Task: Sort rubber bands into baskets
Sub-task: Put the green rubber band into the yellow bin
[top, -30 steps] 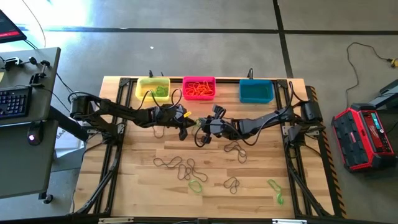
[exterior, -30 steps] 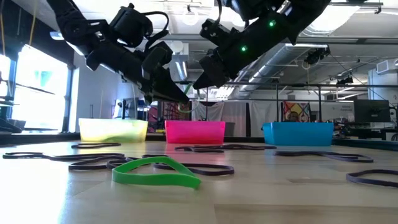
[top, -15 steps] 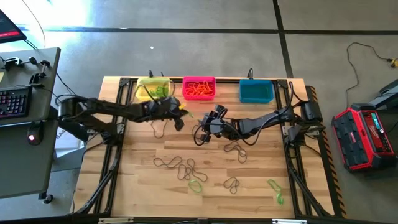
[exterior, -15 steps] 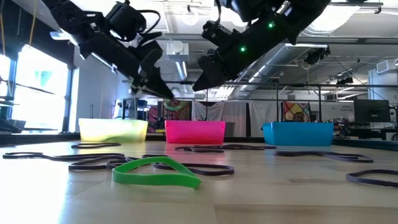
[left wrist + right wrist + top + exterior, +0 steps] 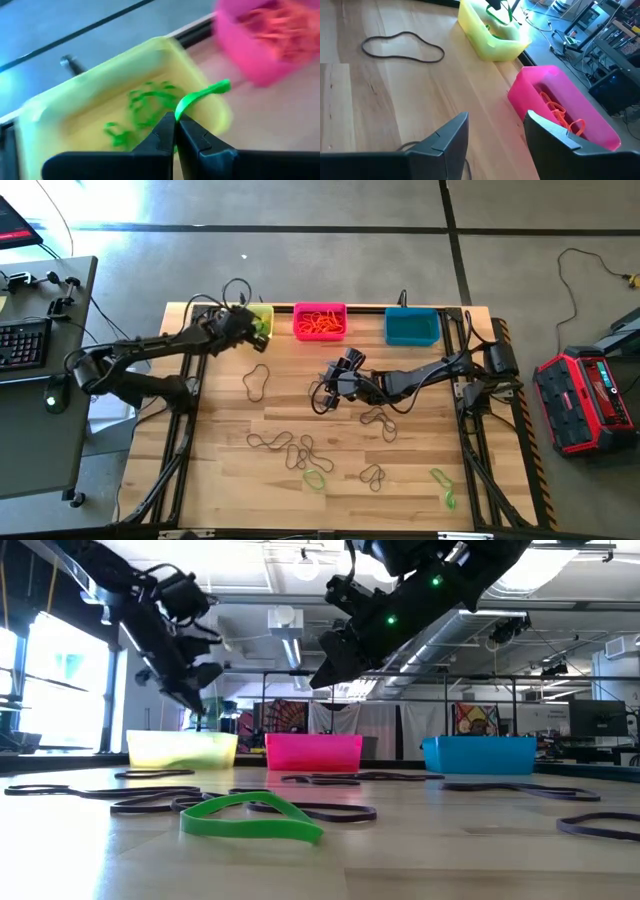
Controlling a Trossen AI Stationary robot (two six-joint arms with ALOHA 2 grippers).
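Wooden tabletop below, my left gripper (image 5: 174,125) pinches a green rubber band (image 5: 200,96) directly over the yellow basket (image 5: 45,107); my right gripper (image 5: 492,137) hangs spread.

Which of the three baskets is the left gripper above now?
The yellow basket, at the left end of the row. The left gripper hangs over it, pinching a green rubber band; pink and teal baskets stand farther right.

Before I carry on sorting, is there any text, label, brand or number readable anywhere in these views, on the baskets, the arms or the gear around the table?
None can be read.
Yellow basket, pink basket, teal basket: plain, no labels.
Red and black case on the floor: markings too small to read.
Keyboard: keys too small to read.
Posters behind the table: blurred, unreadable.
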